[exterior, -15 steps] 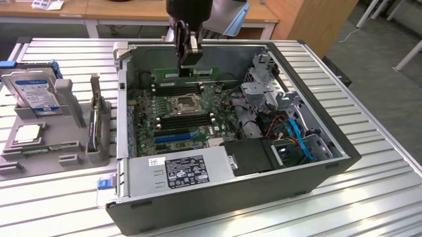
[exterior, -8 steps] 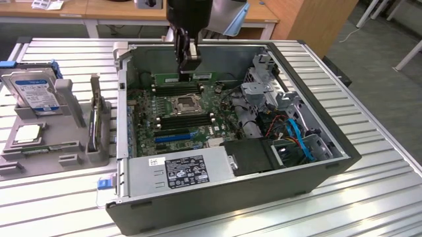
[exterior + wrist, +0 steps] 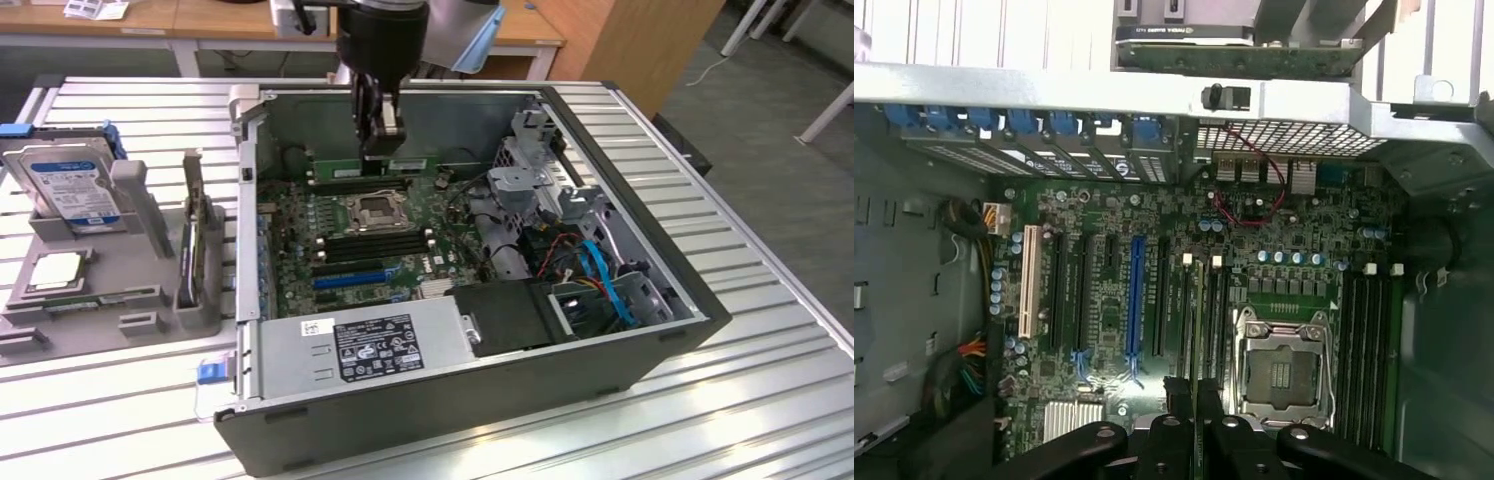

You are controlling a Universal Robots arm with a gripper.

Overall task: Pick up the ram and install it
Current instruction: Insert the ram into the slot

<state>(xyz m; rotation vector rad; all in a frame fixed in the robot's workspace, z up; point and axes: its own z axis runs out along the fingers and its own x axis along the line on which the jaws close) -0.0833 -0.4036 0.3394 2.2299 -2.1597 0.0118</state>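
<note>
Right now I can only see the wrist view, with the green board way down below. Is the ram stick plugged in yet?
Observer: Not yet. In the exterior view the gripper holds the ram lengthwise above the motherboard, not seated in it.
Operator: Is anything sitting outside the computer?
Observer: Yes, a hard drive stands upright in a grey holder on the table, at the exterior view's left of the case.
Operator: Anything else in that holder?
Observer: A square silver-topped processor chip lies flat in it, nearer the camera than the hard drive.
</note>
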